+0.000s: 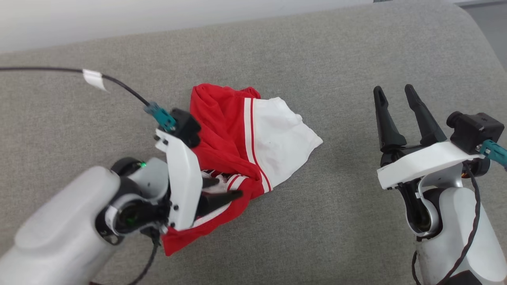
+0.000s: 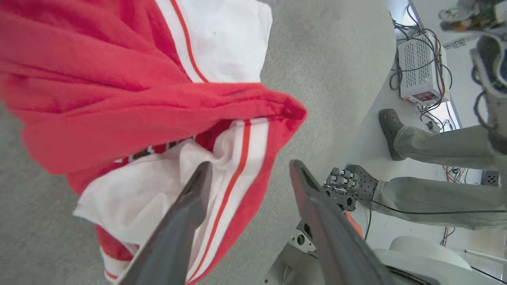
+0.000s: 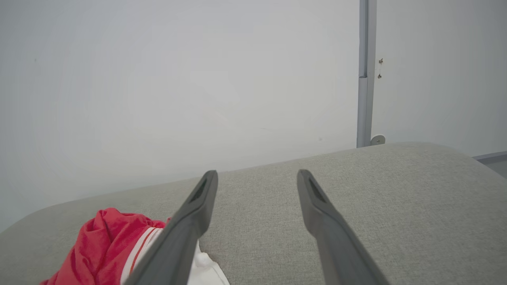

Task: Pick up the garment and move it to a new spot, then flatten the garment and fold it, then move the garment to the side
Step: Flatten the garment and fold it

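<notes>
Head view: garment (image 1: 225, 122) lies bunched on grey padded surface (image 1: 356, 51), left of centre, white sleeve spread twd the right. Left claw (image 1: 227, 189) sits over its near red edge, fingers apart; right claw (image 1: 393, 89) well apart from it, wide. Left wrist view: left claw (image 2: 250, 166) wide, one finger against the striped trim, garment (image 2: 138, 111) crumpled just ahead. Right wrist view: right claw (image 3: 256, 174) wide over bare surface (image 3: 396, 198), garment (image 3: 103, 237) at lower left.

- Setting: robotics lab.
- Electronics box (image 2: 422, 71) with red digit display and loose cables (image 2: 396, 29), on a pale floor.
- Mechanical hand (image 2: 342, 184) beside a standing person's clogs (image 2: 387, 128).
- Padded grey worktop (image 1: 317, 51); bare white wall (image 3: 178, 79).
</notes>
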Controlling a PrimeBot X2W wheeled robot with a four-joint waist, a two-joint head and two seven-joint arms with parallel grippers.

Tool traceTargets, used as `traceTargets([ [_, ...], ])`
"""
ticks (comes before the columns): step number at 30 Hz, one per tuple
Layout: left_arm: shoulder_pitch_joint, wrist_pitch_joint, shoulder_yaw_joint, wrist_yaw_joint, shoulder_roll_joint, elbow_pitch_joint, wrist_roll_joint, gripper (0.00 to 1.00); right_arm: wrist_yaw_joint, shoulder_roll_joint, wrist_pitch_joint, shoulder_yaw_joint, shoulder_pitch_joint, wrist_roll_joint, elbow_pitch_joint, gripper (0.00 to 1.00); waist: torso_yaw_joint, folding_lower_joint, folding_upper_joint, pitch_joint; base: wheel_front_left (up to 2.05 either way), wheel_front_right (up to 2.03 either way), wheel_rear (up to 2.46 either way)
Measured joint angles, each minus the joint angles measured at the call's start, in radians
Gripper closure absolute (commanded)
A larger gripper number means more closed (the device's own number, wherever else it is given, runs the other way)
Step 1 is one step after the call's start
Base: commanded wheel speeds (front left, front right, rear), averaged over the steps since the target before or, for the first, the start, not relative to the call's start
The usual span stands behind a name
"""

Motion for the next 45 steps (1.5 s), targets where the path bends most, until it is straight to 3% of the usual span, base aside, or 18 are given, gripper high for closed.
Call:
traceTargets([
  [11,-0.039,0.078,0.03,0.075,0.073,-0.03,-0.018,0.0,0.0,0.0,-0.005,-0.002,0.023,0.0,0.002,0.0,0.008,0.0,0.0,-0.049,0.0,0.0,0.0],
  [23,0.003,0.067,0.022,0.082,0.072,0.107,-0.026,0.0,0.0,0.0,0.007,0.005,0.023,-0.001,-0.015,0.0,-0.005,0.0,0.0,-0.025,0.0,0.0,0.0],
  [30,0.017,0.037,0.017,0.07,0.036,0.214,-0.032,0.0,0.0,0.0,0.009,0.008,0.021,-0.002,-0.019,0.0,-0.015,0.0,0.0,0.001,0.0,0.0,0.0],
  [31,0.017,0.037,0.013,0.067,0.032,0.23,-0.028,0.28,0.0,0.0,0.009,0.008,0.02,-0.002,-0.019,0.0,-0.016,0.0,0.0,0.004,0.0,0.0,0.0],
  [32,0.017,0.036,0.01,0.061,0.031,0.239,-0.023,1.0,0.0,0.0,0.009,0.008,0.017,-0.002,-0.019,0.0,-0.016,0.0,0.0,0.007,0.0,0.0,0.0],
  [38,0.008,-0.007,0.05,0.045,0.025,0.286,-0.037,1.0,0.0,0.0,0.005,0.004,0.012,-0.004,-0.018,0.0,-0.011,0.0,0.0,0.016,0.0,0.0,0.0],
  [45,0.023,-0.097,0.147,0.061,0.072,0.229,-0.085,1.0,0.0,0.0,0.004,-0.022,0.019,-0.014,-0.016,0.0,0.012,0.0,0.0,0.004,0.0,0.0,0.0],
])
